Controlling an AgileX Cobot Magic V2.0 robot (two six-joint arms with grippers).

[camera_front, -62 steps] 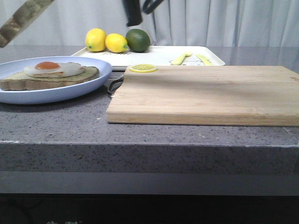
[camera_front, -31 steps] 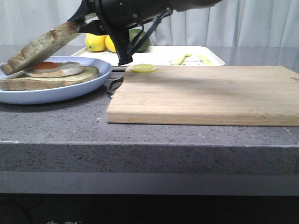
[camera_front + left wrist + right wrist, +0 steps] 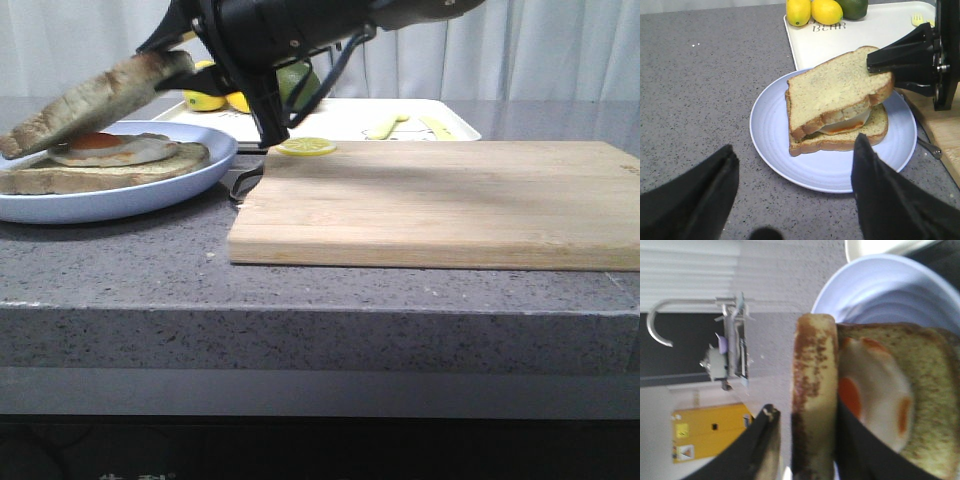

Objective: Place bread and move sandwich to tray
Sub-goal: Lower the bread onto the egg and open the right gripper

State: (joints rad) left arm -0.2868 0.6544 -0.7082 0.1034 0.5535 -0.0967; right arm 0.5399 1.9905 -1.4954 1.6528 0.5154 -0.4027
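**Right arm holding a tilted bread slice over the egg-topped slice on the plate**

Front view: the right arm reaches in from above and slants down toward the robot's left, ending at the right gripper (image 3: 185,68). Its fingers are clamped on one edge of the bread (image 3: 95,100). The bread is tilted: the gripped edge is raised, while the far edge dips to the lower slice (image 3: 105,170) at the plate's left. That lower slice lies flat on the round pale blue plate (image 3: 205,165) and carries a fried egg (image 3: 105,148), part of which shows under the raised bread.

Right wrist view: the two fingers sit on either side of the bread's brown crust (image 3: 812,390), pressed against it.

Left wrist view: the left gripper (image 3: 795,185) hovers near the plate, on the side away from the tray, with its dark fingers (image 3: 880,195) spread wide and nothing between them. The bread covers most of the egg and lower slice.

The white tray (image 3: 345,118) lies behind the plate, just beside it, holding two lemons (image 3: 812,11) and a lime (image 3: 852,7). A wooden cutting board (image 3: 440,200) occupies the table's right, with a lemon slice (image 3: 306,147) at its far-left corner.
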